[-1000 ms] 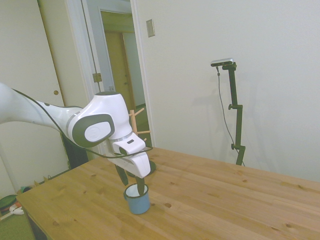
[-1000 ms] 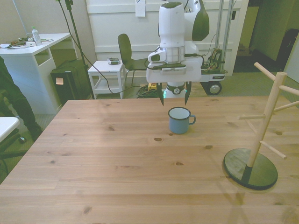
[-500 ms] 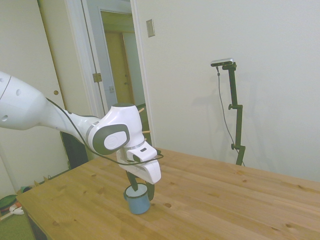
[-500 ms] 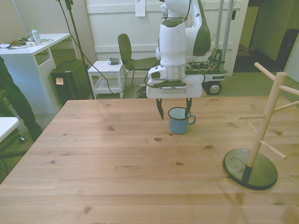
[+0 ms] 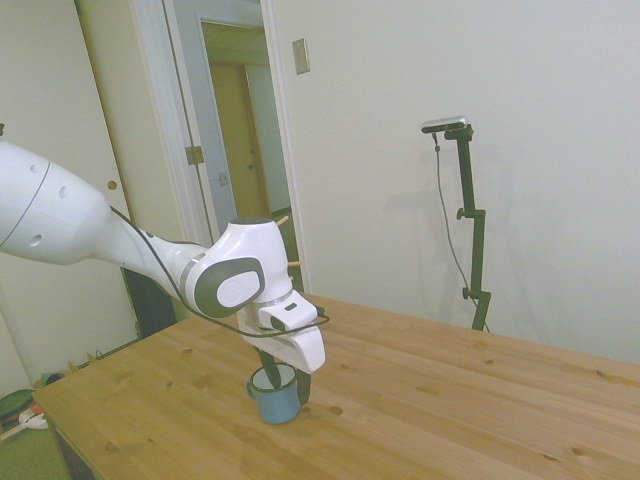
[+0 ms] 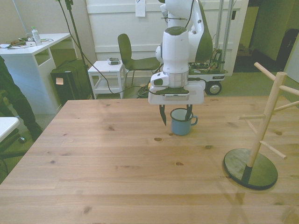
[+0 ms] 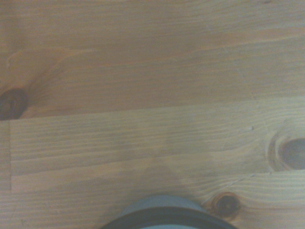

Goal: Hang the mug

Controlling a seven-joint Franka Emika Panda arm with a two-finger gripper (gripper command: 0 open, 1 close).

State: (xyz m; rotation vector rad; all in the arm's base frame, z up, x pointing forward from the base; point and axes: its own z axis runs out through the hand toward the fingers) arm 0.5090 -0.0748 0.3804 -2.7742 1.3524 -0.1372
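Toward the table's far edge: I see the mug upright, handle to the front view's right.
Gripper: spread wide, gripping nothing; one finger outside the wall, one inside or on the rim.
Rack: well apart, by the front view's right edge.

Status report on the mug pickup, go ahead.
Pincer open, straddling the mug's wall. Mug upright on table, not gripped. Rack at front view's right, path clear.
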